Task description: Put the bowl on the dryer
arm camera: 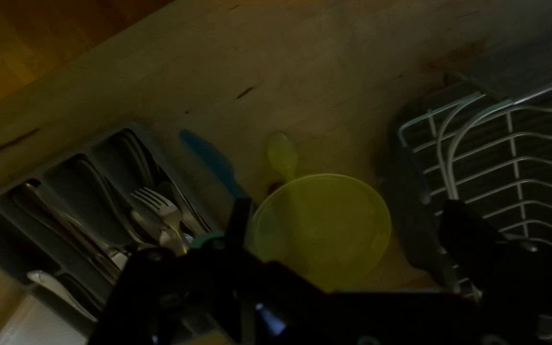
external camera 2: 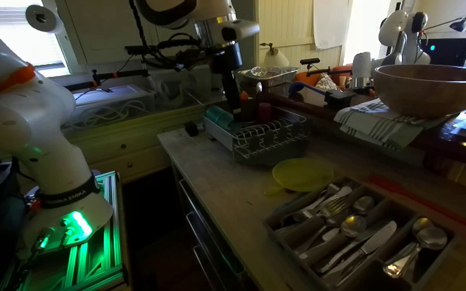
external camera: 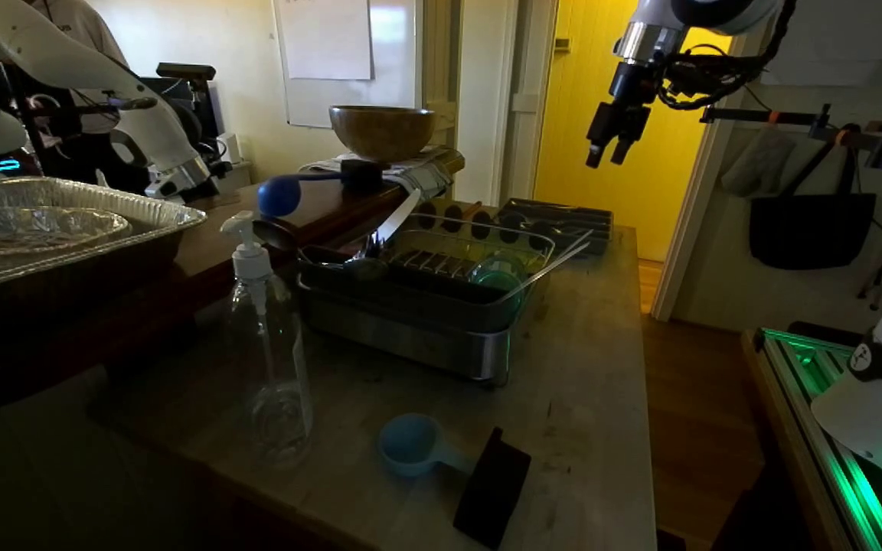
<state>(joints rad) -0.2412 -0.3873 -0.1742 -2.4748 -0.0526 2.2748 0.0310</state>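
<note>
The lime-green bowl [external camera 2: 303,174] sits on the counter between the rack and a cutlery tray; it also shows in the wrist view [arm camera: 324,230], its lower part hidden by the gripper. In an exterior view behind the rack I cannot make it out clearly. The dryer, a grey metal rack [external camera: 410,337] with wire dividers, stands beside the bowl and shows in the other views [external camera 2: 271,141] [arm camera: 518,163]. My gripper [external camera: 606,155] is open and empty, raised above the counter. In the wrist view its fingers [arm camera: 348,206] are spread, with the bowl below between them.
The cutlery tray [external camera 2: 358,242] is close to the bowl. A yellow spoon [arm camera: 281,151] and blue knife [arm camera: 213,160] lie near it. The rack holds a green cup [external camera 2: 221,117], a red cup [external camera 2: 264,112] and utensils. A pump bottle [external camera: 269,367] and blue scoop [external camera: 410,444] stand before it.
</note>
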